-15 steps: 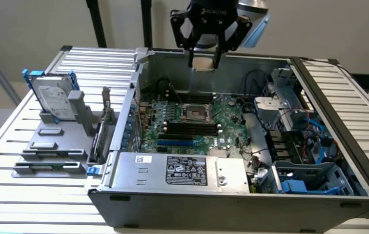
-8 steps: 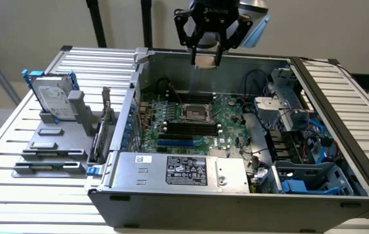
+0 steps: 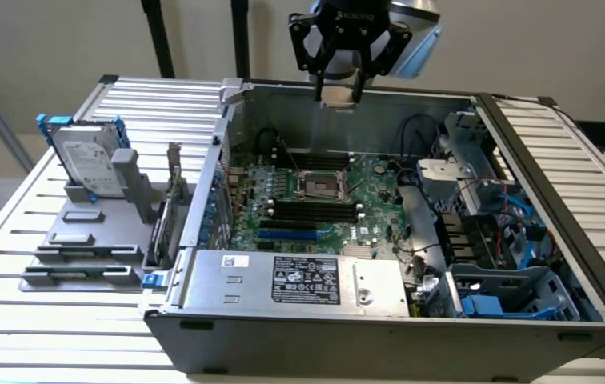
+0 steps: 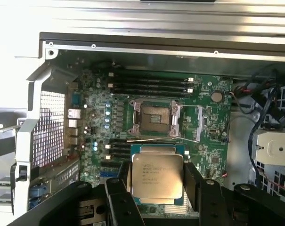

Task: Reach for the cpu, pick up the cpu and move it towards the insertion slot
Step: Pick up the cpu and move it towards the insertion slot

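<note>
Silver cpu (image 4: 157, 175) sits clamped in the claw (image 4: 156, 181). It hangs above the insertion slot (image 4: 154, 119), well apart.

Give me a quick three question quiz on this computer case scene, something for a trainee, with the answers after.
1. True or false: the gripper holds the cpu between its fingers.
2. Where is the cpu relative to the insertion slot? A. seated in it B. held above the case, apart from it C. lying on the hard drive
3. Fill in: the hard drive with blue brackets stands outside the case, on the exterior view's ____.

Key: 1 true; 2 B; 3 left.
</note>
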Robot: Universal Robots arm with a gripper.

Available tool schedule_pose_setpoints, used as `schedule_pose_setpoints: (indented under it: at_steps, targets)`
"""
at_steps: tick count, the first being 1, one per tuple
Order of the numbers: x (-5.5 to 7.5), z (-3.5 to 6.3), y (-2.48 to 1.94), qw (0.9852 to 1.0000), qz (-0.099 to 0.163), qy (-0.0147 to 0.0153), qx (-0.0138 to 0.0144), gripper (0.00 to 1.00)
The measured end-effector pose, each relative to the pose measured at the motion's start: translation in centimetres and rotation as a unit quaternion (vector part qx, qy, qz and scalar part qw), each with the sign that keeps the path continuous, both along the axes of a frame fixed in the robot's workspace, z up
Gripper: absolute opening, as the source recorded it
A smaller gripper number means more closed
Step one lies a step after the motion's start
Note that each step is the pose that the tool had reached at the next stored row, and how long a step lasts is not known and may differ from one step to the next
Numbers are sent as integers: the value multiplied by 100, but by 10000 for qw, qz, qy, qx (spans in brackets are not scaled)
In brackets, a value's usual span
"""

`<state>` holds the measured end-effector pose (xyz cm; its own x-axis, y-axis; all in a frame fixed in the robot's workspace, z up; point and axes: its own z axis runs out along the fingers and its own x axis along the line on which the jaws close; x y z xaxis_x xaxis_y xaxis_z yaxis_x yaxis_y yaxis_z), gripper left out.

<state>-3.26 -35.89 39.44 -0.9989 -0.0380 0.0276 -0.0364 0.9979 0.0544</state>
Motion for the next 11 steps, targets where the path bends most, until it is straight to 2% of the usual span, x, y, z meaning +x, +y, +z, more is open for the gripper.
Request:
schedule_pose_setpoints:
  at_steps: [3, 11]
  targets:
    - [10, -26, 73, 10000, -1, 0, 0, 55]
    - [22, -105, 233, 10000, -15, 0, 0, 55]
